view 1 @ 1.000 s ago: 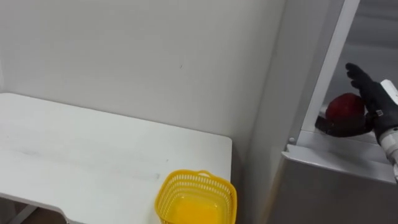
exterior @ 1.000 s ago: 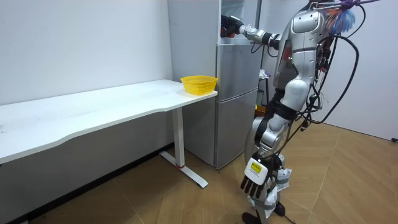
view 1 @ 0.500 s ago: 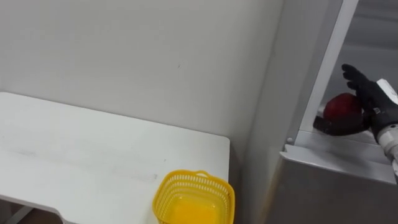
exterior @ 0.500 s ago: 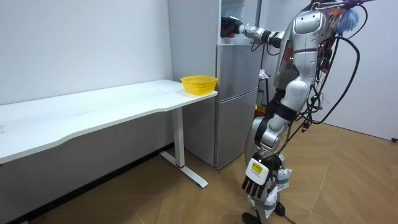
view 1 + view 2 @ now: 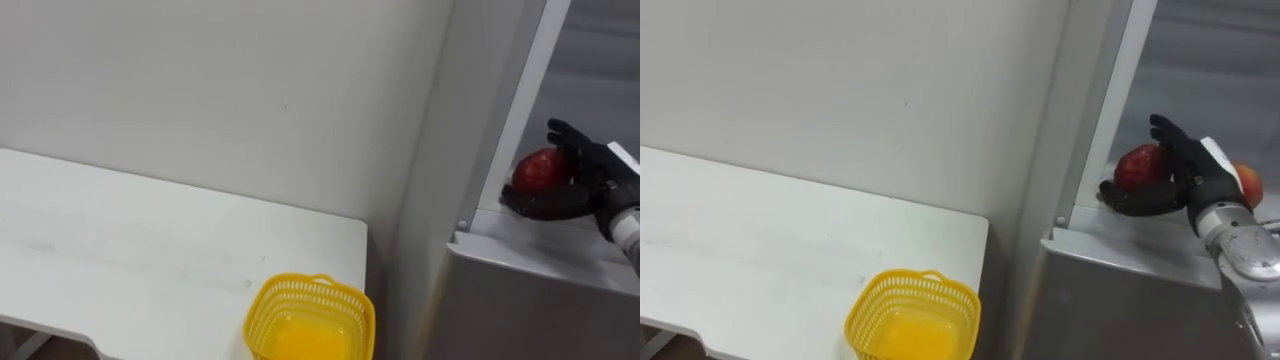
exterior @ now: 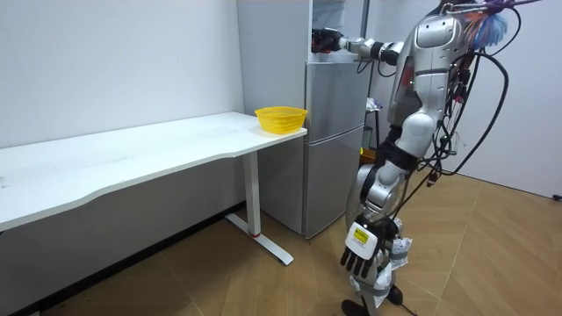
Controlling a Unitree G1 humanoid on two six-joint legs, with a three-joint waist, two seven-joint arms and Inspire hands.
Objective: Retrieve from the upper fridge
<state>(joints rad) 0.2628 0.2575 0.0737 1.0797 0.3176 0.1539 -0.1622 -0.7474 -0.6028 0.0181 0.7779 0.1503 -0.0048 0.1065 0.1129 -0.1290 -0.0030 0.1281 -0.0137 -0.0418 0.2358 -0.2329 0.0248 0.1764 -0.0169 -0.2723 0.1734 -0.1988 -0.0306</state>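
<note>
A red apple [image 5: 535, 168] sits at the front of the open upper fridge compartment, just above the closed grey lower door [image 5: 530, 300]. My right hand [image 5: 588, 172] reaches in from the right and wraps the apple, fingers over its top and far side, thumb under it. In the right eye view the apple [image 5: 1138, 165] shows left of the same hand [image 5: 1188, 165]. In the room view I stand facing the fridge [image 6: 334, 132] with that arm stretched up and my left hand [image 6: 360, 250] hanging low by my leg, fingers relaxed.
A second orange-red fruit [image 5: 1248, 183] lies behind my wrist in the compartment. A yellow mesh basket [image 5: 310, 320] stands on the white table's [image 5: 120, 250] corner next to the fridge. The fridge's white frame [image 5: 520, 110] runs up left of the apple.
My right hand went from standing beside the apple with straight fingers to curling round it. The view shifted slightly, and the apple now shows nearer the frame.
</note>
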